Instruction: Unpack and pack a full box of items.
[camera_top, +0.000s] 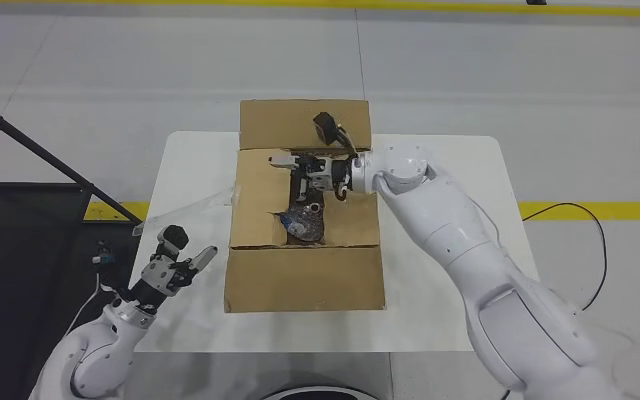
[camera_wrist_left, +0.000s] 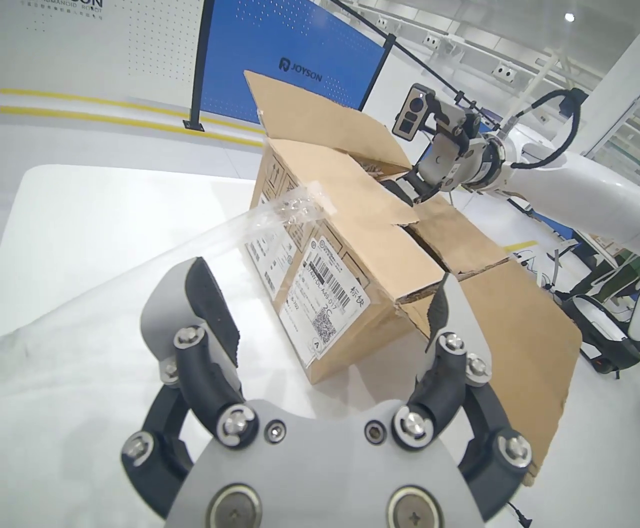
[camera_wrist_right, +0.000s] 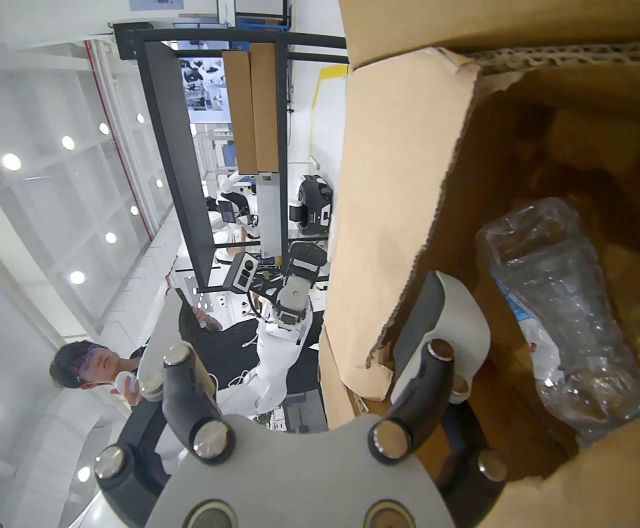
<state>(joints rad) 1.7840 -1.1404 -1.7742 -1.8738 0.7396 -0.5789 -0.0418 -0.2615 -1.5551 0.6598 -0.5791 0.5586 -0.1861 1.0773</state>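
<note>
An open cardboard box (camera_top: 305, 275) stands in the middle of the white table (camera_top: 440, 200), some flaps folded in and partly covering the opening. A crumpled clear plastic bottle (camera_wrist_right: 555, 310) lies inside it, seen from above as a dark item (camera_top: 305, 220). My right gripper (camera_top: 295, 172) is over the far part of the box opening. It is open, and in the right wrist view (camera_wrist_right: 310, 300) a torn inner flap (camera_wrist_right: 395, 200) passes between its fingers, one finger inside the box. My left gripper (camera_top: 190, 245) hangs open and empty (camera_wrist_left: 320, 277) over the table's near left corner, facing the labelled box side (camera_wrist_left: 320, 290).
A strip of clear plastic film (camera_wrist_left: 280, 205) trails from the box's left side across the table (camera_top: 195, 205). A black frame stands off the table's left edge. Bare table surface lies to the right of the box.
</note>
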